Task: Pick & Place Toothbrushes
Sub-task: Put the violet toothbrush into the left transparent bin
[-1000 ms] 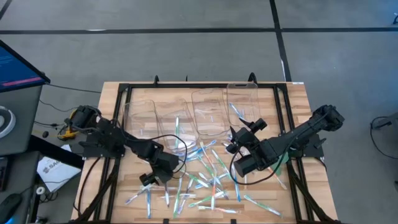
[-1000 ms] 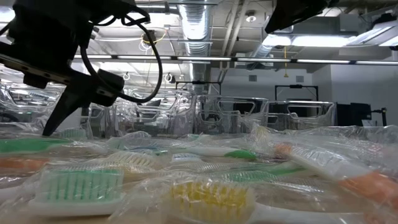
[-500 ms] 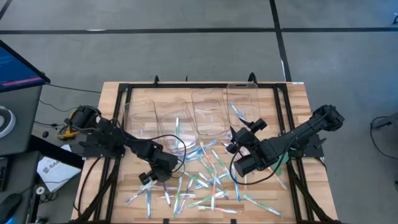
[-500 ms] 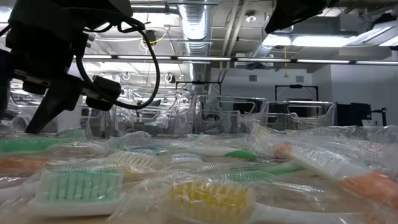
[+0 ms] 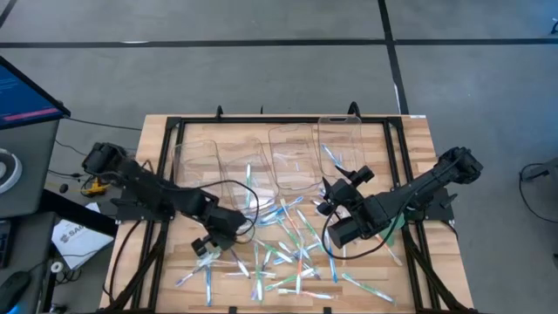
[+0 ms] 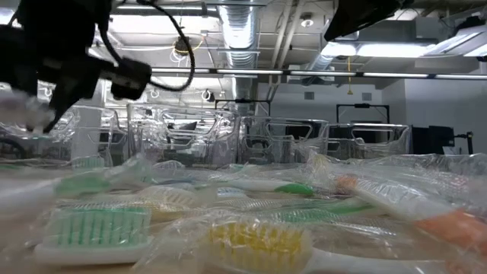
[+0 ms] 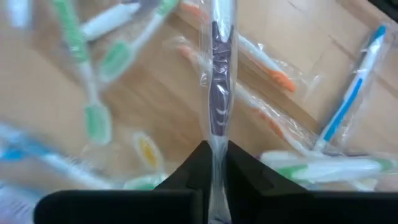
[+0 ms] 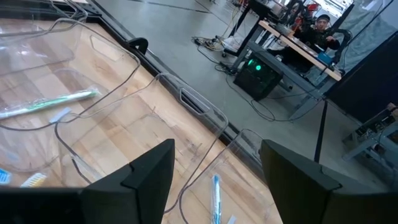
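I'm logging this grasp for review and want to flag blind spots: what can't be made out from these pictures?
- Head of the wrapped purple toothbrush pinched by the left gripper: cut off by the left wrist view's edge.
- Left gripper fingertips in the high view: too small, covered by the wrist.
- Right gripper: only its open fingers show in the right wrist view.
- Clear bins: their contents are hidden by glare in the low view.

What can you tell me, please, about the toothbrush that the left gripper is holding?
The purple toothbrush is sealed in a clear, crinkly plastic wrapper. Its handle looks translucent white with a dark purple grip section in the middle. The left gripper is shut on one end of the wrapped handle, and the brush points straight out from the fingers, raised above the wooden table and the other wrapped brushes scattered there. Its bristle end is out of view.
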Robot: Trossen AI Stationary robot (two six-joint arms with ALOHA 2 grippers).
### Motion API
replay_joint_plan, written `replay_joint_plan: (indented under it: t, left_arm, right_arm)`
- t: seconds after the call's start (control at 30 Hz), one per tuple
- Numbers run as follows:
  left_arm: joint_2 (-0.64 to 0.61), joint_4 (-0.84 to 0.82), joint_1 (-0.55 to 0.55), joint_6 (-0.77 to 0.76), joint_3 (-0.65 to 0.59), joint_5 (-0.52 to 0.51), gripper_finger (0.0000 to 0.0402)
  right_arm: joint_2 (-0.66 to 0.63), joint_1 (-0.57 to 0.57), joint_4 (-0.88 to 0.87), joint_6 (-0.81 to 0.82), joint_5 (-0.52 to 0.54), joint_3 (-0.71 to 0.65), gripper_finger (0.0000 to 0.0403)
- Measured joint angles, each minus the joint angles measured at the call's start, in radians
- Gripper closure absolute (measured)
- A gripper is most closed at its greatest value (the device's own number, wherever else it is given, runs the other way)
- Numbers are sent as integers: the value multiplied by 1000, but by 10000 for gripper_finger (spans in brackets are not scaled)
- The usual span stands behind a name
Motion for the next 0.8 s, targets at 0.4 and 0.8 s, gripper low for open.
replay_joint_plan:
  t: [0.4,0.8]
  left_arm:
    - [-388,-196,-20,-85,1,-235,375]
    - [-571,-400,-7,-430,1,-706,376]
  right_arm:
    - [0,0,140,-174,0,0,170]
    - [0,0,142,-178,0,0,170]
